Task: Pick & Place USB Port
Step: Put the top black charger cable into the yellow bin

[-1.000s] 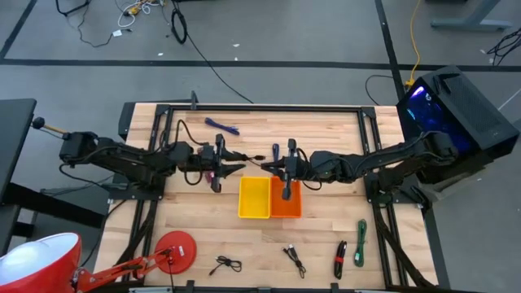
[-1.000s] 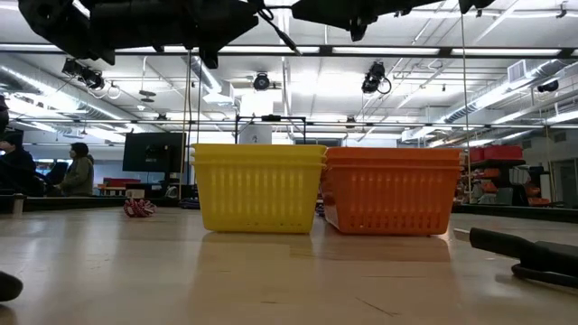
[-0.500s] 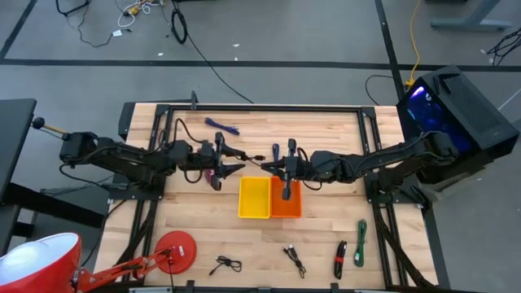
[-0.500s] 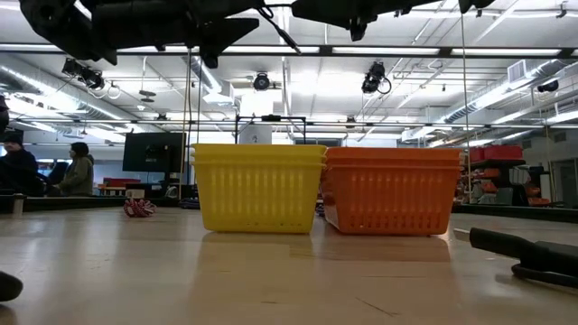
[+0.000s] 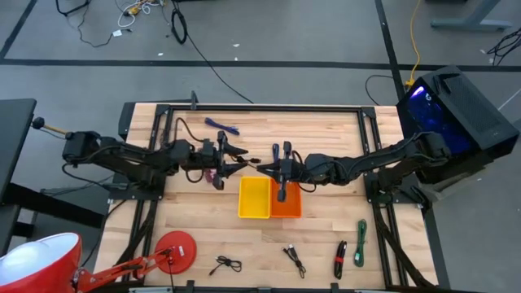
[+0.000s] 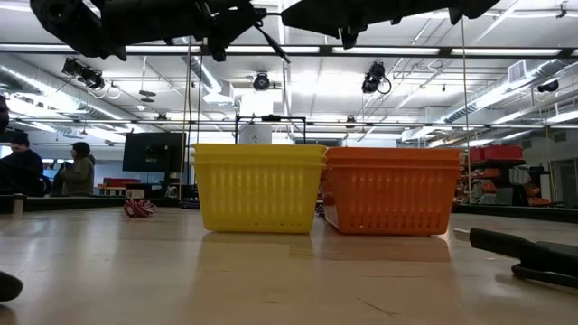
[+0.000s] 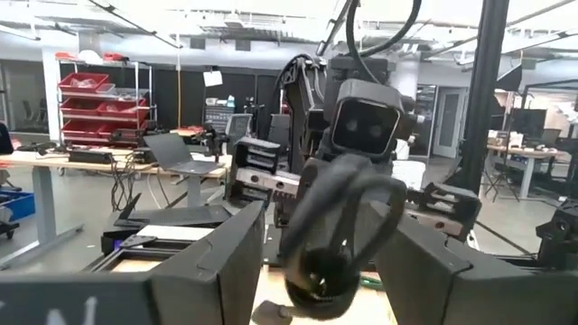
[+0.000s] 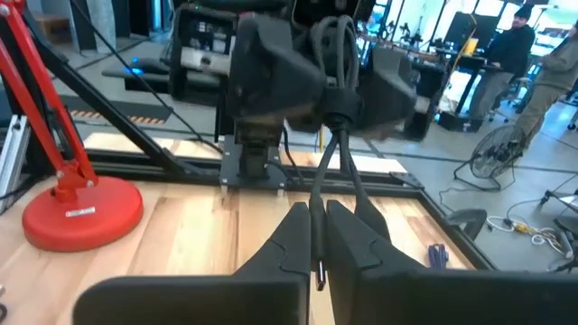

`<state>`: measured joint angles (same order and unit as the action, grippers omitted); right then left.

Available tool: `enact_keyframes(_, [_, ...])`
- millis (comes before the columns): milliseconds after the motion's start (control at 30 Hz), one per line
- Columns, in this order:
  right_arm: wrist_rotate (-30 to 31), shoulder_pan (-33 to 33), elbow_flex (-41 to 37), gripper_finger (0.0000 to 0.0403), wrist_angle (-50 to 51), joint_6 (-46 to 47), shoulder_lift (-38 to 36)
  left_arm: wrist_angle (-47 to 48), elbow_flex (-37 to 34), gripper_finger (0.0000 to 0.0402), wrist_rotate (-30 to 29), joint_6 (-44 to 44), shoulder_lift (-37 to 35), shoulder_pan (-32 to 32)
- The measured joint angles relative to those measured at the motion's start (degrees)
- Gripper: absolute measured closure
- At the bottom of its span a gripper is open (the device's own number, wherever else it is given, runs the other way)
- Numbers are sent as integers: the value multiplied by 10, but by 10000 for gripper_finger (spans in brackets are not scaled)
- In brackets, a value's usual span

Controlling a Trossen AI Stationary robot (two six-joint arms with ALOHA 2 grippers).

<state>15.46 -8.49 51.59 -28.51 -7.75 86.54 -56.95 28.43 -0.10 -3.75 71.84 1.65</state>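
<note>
While raised above worktop (image 5: 326, 138) — black cable (image 7: 339, 226) between open fingers of left end effector (image 5: 230, 159), far end pinched by right end effector (image 5: 279, 165): two-arm handover beside yellow bin (image 5: 254, 198).

both arms cut off by low view's upper edge, basket interiors hidden behind their walls
</note>
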Motion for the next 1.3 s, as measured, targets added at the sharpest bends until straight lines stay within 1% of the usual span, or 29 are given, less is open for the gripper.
enact_keyframes(67, [0,0,0,393,-3,-1,0,4,8,224,0,7,20,0])
enact_keyframes(100, [1,0,0,393,-3,-1,0,3,14,242,0,12,31,0])
enact_keyframes(133, [2,0,0,393,-3,-2,0,0,19,266,1,16,42,0])
enact_keyframes(233, [11,1,0,393,5,-3,0,-2,27,366,2,23,60,0])
enact_keyframes(267, [15,1,0,393,5,-3,0,-1,29,379,2,27,62,1])
enact_keyframes(400, [30,1,0,391,6,-5,0,5,28,386,2,45,50,1])
enact_keyframes(567, [29,1,1,389,0,-11,-1,26,29,387,-4,45,35,1])
enact_keyframes(667, [35,1,1,374,2,-26,-2,44,30,387,-21,45,33,1])
enact_keyframes(767, [69,0,0,352,8,-33,-10,55,28,387,-36,45,30,2])
enact_keyframes(867, [100,0,0,330,54,-37,-26,92,28,387,-69,56,10,3])
enact_keyframes(933, [112,0,0,317,87,-35,-49,144,28,387,-89,54,-10,5])
enact_keyframes(1033, [145,1,0,298,140,-32,-87,184,28,387,-85,20,-30,2])
enact_keyframes(1167, [225,9,0,278,205,-33,-135,259,28,387,-76,-41,-30,-25])
enact_keyframes(1233, [250,16,0,271,227,-31,-156,291,28,387,-89,-76,-19,-44])
enact_keyframes(1300, [257,26,0,266,240,-20,-168,316,28,387,-105,-113,-4,-67])
